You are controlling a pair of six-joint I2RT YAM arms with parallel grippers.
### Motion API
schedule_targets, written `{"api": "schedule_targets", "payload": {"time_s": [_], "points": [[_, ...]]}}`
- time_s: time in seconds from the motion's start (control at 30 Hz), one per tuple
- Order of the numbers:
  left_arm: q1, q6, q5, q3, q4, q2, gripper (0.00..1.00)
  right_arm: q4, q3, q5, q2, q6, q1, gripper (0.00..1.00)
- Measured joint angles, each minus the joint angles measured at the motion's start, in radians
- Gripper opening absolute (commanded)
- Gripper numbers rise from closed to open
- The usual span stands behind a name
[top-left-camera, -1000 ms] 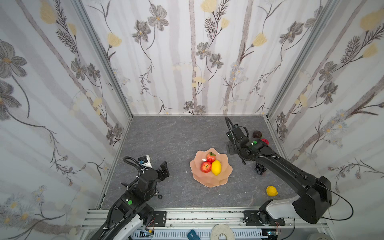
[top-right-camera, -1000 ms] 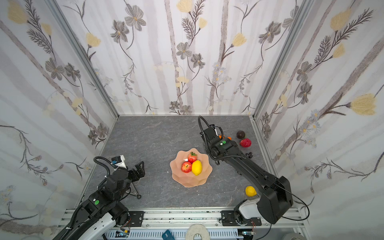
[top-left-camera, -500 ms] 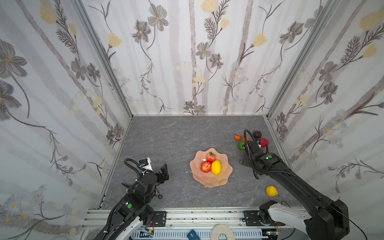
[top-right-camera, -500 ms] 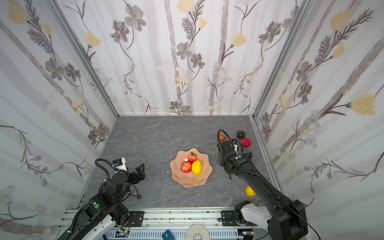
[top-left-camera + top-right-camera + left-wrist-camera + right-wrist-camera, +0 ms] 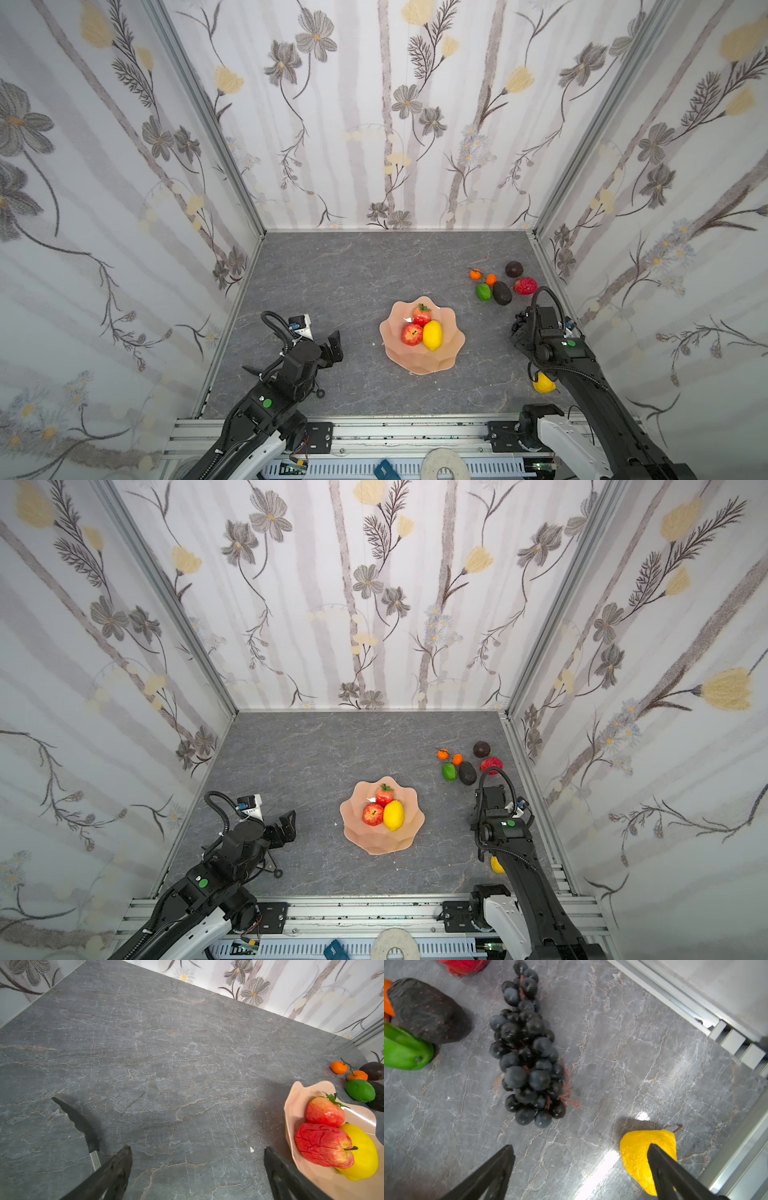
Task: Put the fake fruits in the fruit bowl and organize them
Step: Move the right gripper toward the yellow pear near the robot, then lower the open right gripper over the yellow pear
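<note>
While the glossy lemon (image 5: 432, 335), red apple (image 5: 411, 334) and strawberry (image 5: 422, 316) lie in the peach scalloped fruit bowl (image 5: 419, 362) central on the counter (image 5: 332, 270), the dark grape bunch (image 5: 527, 1047) lies outside. Right fingers (image 5: 492, 1174) point down near it, spread wide, empty; left fingers (image 5: 112, 1172) also gape, holding nothing.

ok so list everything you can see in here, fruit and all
fruit bowl: one, pale peach-pink, middle of the table
strawberry: one, red, in the bowl
apple: one, red, in the bowl
dragon fruit: one, red, on the table by the right wall
lemon: one, yellow, in the bowl
oranges: two, orange, far right of the table
lime: one, green, beside the oranges
avocados: two, dark, same cluster
grape bunch: one, black-purple, on the table under the right arm
pear: one, yellow, near right of the table
table: one, grey marble
walls: three, floral
left claw: black, open, empty, left of the bowl
right claw: black, open, empty, near the grapes and pear
</note>
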Motion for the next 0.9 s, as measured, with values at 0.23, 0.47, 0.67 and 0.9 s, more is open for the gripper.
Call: {"api": "schedule_targets", "payload": {"time_s": [0.23,0.47,0.67,0.9], "points": [[0.000,0.003,0.000,0.000,0.008,0.000,1.00,0.096,-0.088,-0.151,-0.048,-0.034,-0.196,1.00],[0.000,0.005,-0.001,0.000,0.008,-0.002,1.00,0.151,-0.114,-0.255,-0.047,-0.095,-0.268,1.00],[0.000,0.008,-0.001,0.000,0.010,0.004,1.00,0.161,-0.125,-0.344,-0.068,-0.120,-0.264,1.00],[0.000,0.011,-0.002,0.000,0.029,0.026,1.00,0.179,-0.123,-0.426,-0.069,-0.114,-0.179,1.00]]}}
